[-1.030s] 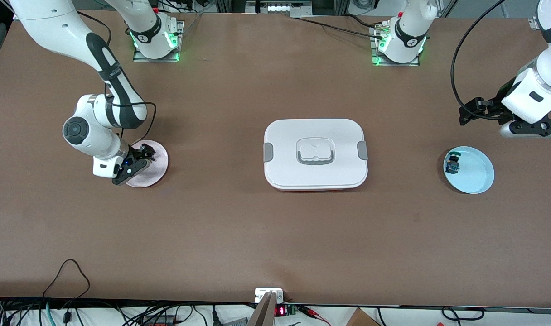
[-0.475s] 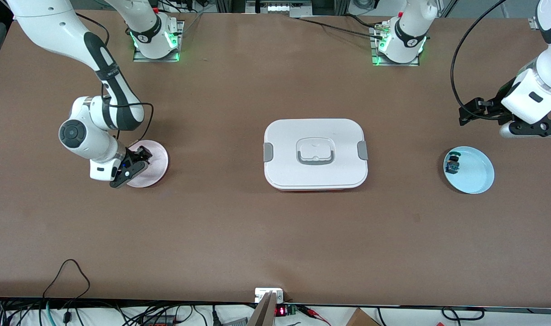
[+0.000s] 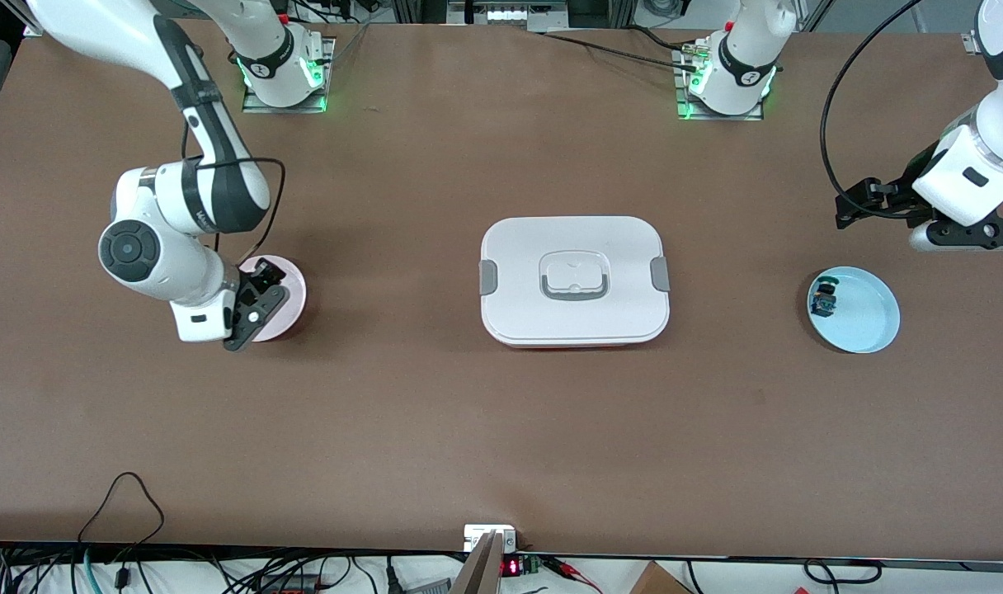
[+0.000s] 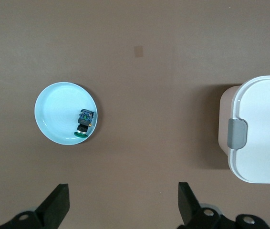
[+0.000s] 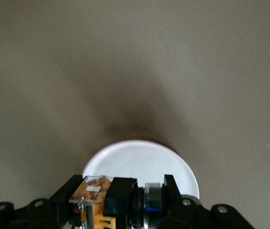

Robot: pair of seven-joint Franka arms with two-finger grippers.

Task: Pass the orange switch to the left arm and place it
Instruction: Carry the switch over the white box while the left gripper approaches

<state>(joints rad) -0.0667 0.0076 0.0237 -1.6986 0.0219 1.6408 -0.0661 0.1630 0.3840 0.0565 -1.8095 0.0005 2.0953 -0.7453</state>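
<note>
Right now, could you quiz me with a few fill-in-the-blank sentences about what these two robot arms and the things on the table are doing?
1. The right gripper is shut on the ____ switch.
2. It hangs over the ____ plate.
3. The white box has its lid ____.
4. The left gripper waits with fingers ____, above the table near the blue plate.

Missing words: orange; pink; on; open

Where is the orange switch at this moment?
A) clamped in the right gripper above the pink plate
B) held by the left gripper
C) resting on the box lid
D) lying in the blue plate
A: the right wrist view shows the orange switch clamped in the right gripper above the pink plate; the blue plate holds only the blue-and-green component.
</note>
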